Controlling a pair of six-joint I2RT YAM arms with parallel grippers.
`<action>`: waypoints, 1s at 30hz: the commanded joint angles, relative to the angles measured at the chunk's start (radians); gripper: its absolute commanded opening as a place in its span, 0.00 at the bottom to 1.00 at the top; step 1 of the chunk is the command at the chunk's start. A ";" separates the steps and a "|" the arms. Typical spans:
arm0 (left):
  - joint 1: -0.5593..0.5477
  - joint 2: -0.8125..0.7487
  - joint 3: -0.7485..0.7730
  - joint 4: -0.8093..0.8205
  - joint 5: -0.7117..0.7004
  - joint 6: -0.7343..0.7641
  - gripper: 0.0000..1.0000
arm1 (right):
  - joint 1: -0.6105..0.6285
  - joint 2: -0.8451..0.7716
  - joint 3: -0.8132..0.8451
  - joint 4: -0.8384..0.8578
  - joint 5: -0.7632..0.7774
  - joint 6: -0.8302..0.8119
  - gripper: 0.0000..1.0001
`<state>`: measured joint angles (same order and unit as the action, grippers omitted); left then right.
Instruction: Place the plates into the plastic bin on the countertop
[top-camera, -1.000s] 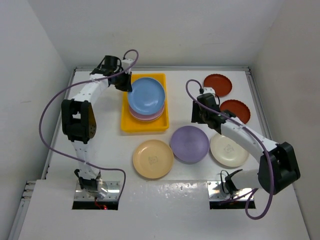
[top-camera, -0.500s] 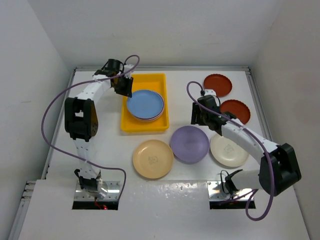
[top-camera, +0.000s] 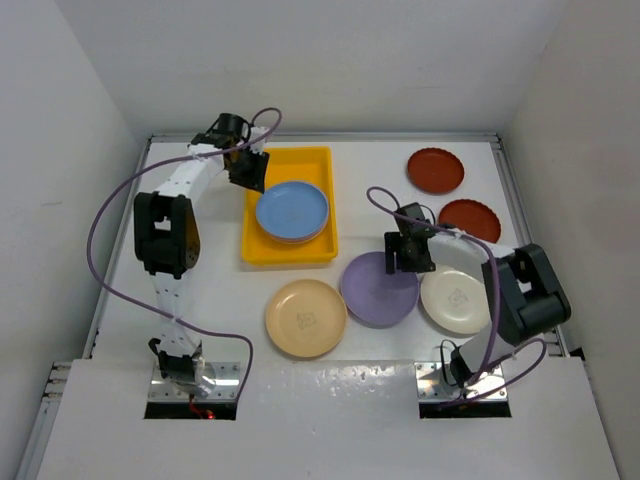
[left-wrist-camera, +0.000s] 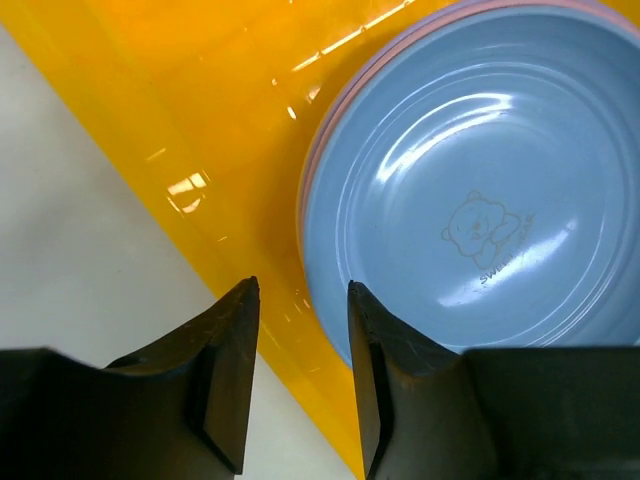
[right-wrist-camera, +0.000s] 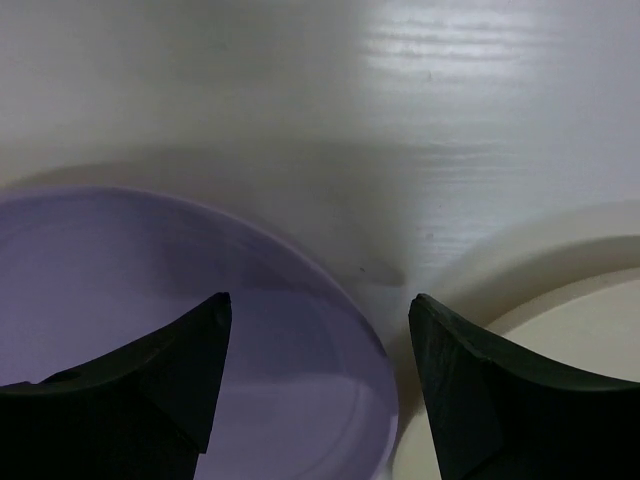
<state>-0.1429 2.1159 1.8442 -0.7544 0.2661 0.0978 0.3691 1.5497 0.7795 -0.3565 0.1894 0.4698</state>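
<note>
Blue plate (top-camera: 291, 210) tops the stack in the yellow bin (top-camera: 290, 254); we note left pincer (left-wrist-camera: 300, 292) apart, empty, over the bin's rim; right pincer (right-wrist-camera: 318, 300) apart above lilac plate (top-camera: 375, 290) on the tabletop (top-camera: 220, 280).

- Had two white arms, the left arm (top-camera: 190, 178) and the right arm (top-camera: 460, 248), with fat black joints (top-camera: 165, 235).
- Carried a long purple cable (top-camera: 90, 240) looping beside each arm.
- Ended in chunky black fingers (left-wrist-camera: 225, 380) on the left gripper (left-wrist-camera: 300, 295) and on the right gripper (right-wrist-camera: 318, 305).
- Sat on shiny metal base plates (top-camera: 225, 378), with a small red wire (top-camera: 200, 410) at the left one.
</note>
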 joint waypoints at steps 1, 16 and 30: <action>-0.009 -0.109 0.044 -0.003 -0.013 0.019 0.44 | -0.010 0.070 -0.002 -0.004 -0.064 -0.057 0.71; 0.040 -0.231 -0.007 -0.022 -0.042 0.063 0.45 | -0.016 -0.048 0.128 -0.108 0.262 -0.186 0.00; 0.058 -0.258 -0.034 -0.031 -0.051 0.072 0.45 | 0.033 -0.185 0.354 0.177 0.260 -0.073 0.00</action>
<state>-0.1024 1.9213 1.8191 -0.7818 0.2207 0.1593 0.3511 1.3090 1.0824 -0.3454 0.5102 0.3172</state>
